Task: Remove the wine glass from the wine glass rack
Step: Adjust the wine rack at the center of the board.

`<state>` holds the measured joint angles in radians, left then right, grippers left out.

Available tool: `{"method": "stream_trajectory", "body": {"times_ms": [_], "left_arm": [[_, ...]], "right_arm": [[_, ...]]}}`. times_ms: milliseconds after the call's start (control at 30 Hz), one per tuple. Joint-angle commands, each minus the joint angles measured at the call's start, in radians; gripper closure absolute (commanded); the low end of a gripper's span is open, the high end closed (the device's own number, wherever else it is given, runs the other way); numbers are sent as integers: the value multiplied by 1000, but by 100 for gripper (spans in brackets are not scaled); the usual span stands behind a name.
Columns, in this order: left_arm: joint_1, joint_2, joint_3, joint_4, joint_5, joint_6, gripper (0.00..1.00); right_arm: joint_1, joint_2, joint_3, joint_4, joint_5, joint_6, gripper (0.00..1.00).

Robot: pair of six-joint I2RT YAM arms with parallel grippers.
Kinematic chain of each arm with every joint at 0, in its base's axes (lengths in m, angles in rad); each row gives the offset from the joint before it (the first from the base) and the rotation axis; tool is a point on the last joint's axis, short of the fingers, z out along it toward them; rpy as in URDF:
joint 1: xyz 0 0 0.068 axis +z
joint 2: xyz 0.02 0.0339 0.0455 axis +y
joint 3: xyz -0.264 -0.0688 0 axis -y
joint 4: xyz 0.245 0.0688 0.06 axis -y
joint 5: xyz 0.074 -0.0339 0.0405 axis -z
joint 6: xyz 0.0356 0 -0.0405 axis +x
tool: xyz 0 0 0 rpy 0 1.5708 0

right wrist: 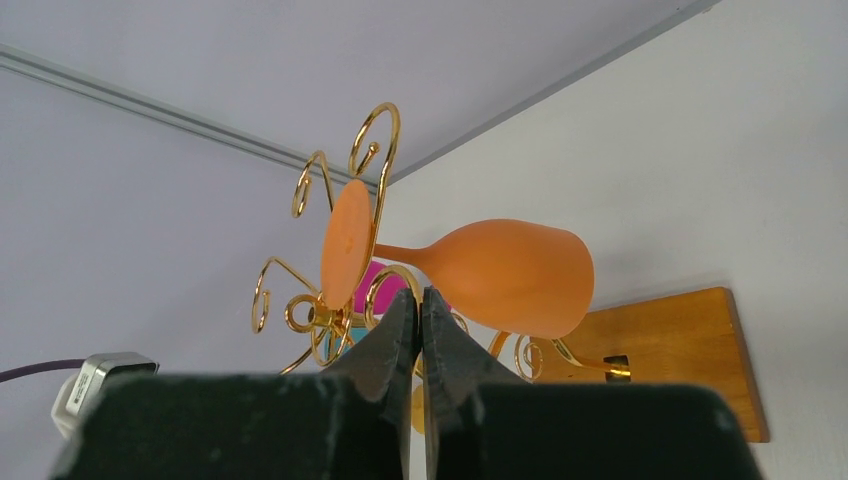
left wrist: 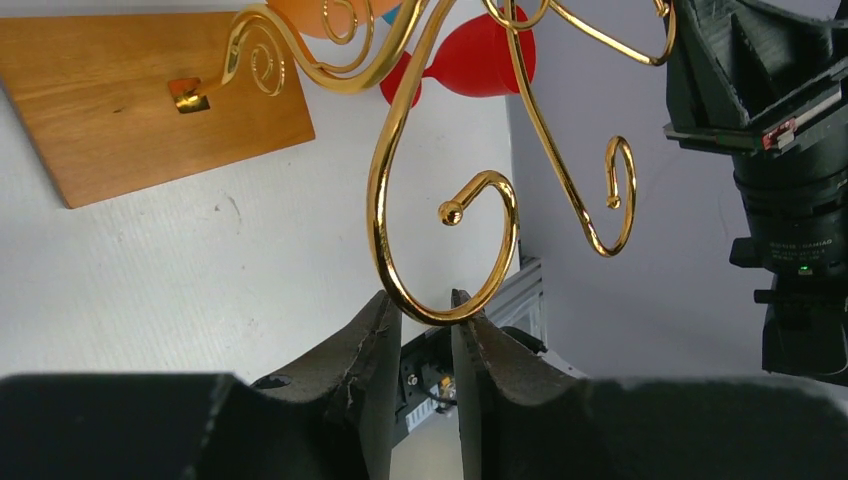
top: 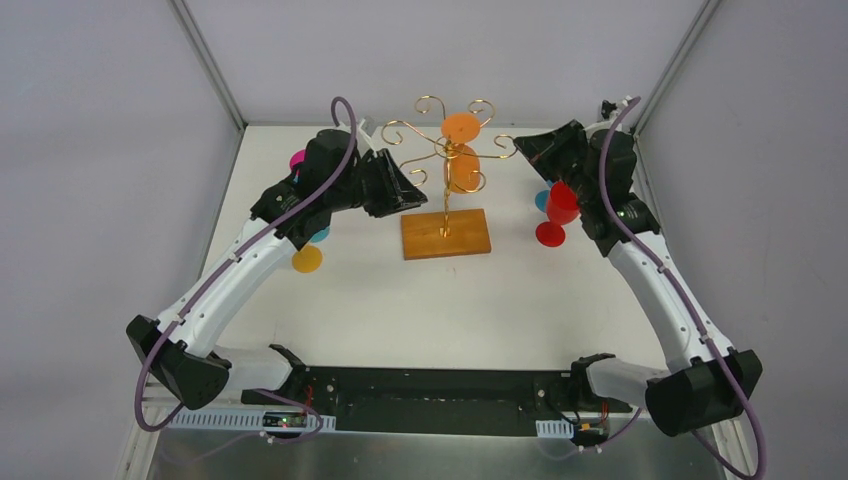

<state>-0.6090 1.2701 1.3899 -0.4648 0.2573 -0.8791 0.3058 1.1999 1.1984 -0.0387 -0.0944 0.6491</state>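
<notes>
At nine o'clock of the wine glass rack (top: 445,205), your left end effector (left wrist: 425,305) has its jaws a little apart, with the lowest bend of a gold scroll arm (left wrist: 440,316) lying across the fingertips. You cannot tell whether it pinches the wire or only touches it.

Mid-tabletop (top: 400,300), the rack stands upright on its wooden base (top: 446,235). The orange wine glass (right wrist: 500,275) hangs bowl-down from it, foot caught between scroll arms, at about two o'clock of the crown. It looks like matte plastic, so probably light, stiff and not very fragile, though the rounded bowl would likely slip. The thin stem just under the foot looks like your best hold, and from there you would slide it outward along the arms.

At three o'clock, your right end effector (right wrist: 420,300) is clenched tight on the curled end of a gold scroll arm, its tips well out from that stem.
</notes>
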Motion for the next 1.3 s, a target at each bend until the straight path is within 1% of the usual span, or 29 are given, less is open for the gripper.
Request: {"method": "stream_trajectory", "body": {"times_ms": [0,267,767,1133,1267], "left_arm": [[45,-35,-1,-2,20,20,74],[86,-34,11,-25,51,30,74],[165,-41,41,-110,56,85,74],[191,-48,51,-152,65,117,74],[204,-59,40,-166,64,130,74]], "right_arm": [[24,-62,-15,34,-33,25,100],[89,-103,-41,29,15,33,100],[215,-182,-122,34,86,28,100],[316,-234,-176,29,178,20,100],[338,-249,-187,19,183,24,100]]}}
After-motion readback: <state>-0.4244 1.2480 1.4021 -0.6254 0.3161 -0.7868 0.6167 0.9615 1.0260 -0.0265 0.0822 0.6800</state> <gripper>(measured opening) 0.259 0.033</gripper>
